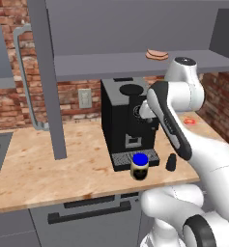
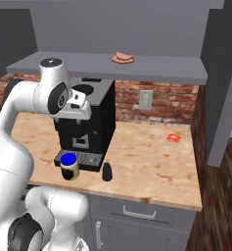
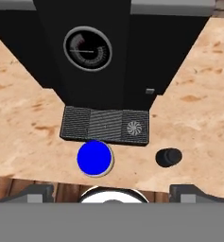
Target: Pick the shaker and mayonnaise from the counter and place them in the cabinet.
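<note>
Your jaws are released and hold nothing, hanging above the desk (image 1: 48, 164) with the mayonnaise (image 3: 95, 158) and the shaker (image 3: 168, 157) below them. You see the mayonnaise (image 1: 140, 166) upright at the front of the black coffee machine (image 1: 128, 120), just beside its drip tray, with the shaker (image 1: 171, 162) near it, apart. The cabinet (image 2: 151, 66) shelf above carries a small pinkish item (image 2: 123, 59).

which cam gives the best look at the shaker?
Right base view: the shaker stands unobstructed on the counter, side profile clear. Left base view shows it close beside the arm. Hand view sees just its rounded top from above.
</note>
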You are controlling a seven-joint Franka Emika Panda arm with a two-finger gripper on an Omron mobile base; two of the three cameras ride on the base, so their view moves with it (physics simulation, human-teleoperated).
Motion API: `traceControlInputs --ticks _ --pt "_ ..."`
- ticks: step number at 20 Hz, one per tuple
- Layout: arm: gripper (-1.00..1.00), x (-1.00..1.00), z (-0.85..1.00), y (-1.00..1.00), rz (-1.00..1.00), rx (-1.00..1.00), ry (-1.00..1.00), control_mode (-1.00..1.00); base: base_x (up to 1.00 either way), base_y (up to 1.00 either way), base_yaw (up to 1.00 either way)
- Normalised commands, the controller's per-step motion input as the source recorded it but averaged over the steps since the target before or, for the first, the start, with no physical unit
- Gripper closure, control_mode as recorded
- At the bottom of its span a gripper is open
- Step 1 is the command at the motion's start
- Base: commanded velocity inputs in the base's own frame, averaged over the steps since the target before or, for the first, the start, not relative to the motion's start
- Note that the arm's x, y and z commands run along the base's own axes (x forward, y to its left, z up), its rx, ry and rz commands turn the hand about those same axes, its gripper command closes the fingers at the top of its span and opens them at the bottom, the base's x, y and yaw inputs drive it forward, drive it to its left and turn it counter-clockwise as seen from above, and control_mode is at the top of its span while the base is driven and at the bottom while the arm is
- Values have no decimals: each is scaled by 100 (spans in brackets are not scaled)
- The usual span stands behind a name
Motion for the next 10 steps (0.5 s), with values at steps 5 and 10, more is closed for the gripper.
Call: traceControlInputs --ticks 5,10 --pt "-100 -36 -39 0 0 0 -3 -100 0 0 0" --pt "-100 -36 -41 0 0 0 -1 -100 0 0 0"
